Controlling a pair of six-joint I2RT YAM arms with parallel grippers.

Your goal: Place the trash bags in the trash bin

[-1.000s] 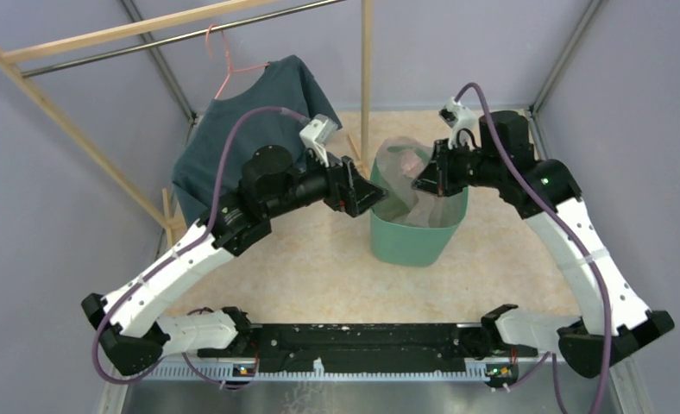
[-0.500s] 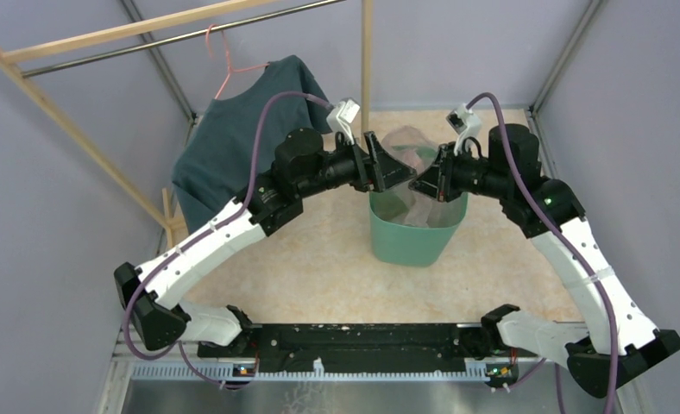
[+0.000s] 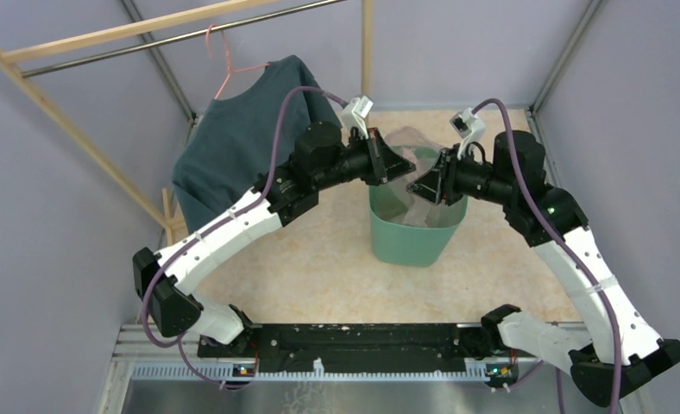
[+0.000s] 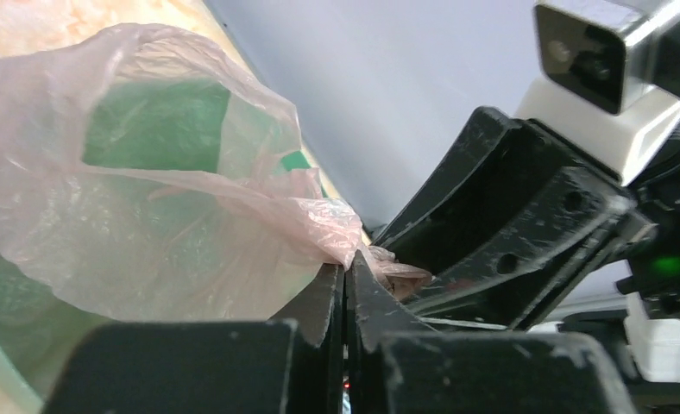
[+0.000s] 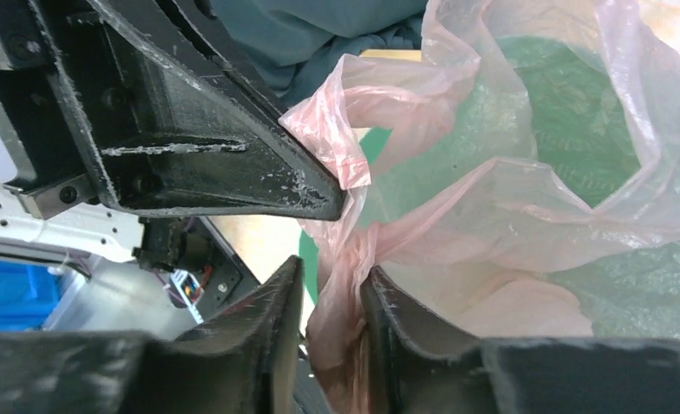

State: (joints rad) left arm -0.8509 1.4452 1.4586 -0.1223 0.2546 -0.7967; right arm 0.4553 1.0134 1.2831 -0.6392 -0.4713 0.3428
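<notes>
**Top external view.**
- Trash bin (image 3: 410,241): mint green, upright on the table; landmark for this entry.
- Trash bag (image 3: 412,145): pale-pink film. Its lower part sits inside the bin and its upper part billows above the far rim.
- Left gripper (image 3: 403,170): above the bin's left rim, pointing inward.
- Right gripper (image 3: 420,185): above the bin's mouth, tip to tip with the left one. The meeting looks like a hand-over of the bag's edge, so the film can be spread over the rim.
- Dark teal shirt (image 3: 233,138): hangs on a wooden rack (image 3: 60,121), well left of the bin and clear of the work.

**Left wrist view.**
- The left gripper's jaws are pressed together, with a bunched pink corner of the bag pinched at their tips.
- The bag balloons away from them over the bin, whose green shows through the film.
- The right gripper's black body stands just beyond the pinch.

**Right wrist view.**
- The right fingers (image 5: 276,302) stand narrowly apart. A twisted strand of film runs loosely through the gap, so this grip appears to be letting go.
- The left gripper's finger sits just above, holding its own fold.

**Change from the earlier frames.**
- The left arm has swung from left of the bin to over its rim.
- Its jaws, wide then, are now clamped on the film.
- The right jaws, tight then, are now easing apart.
</notes>
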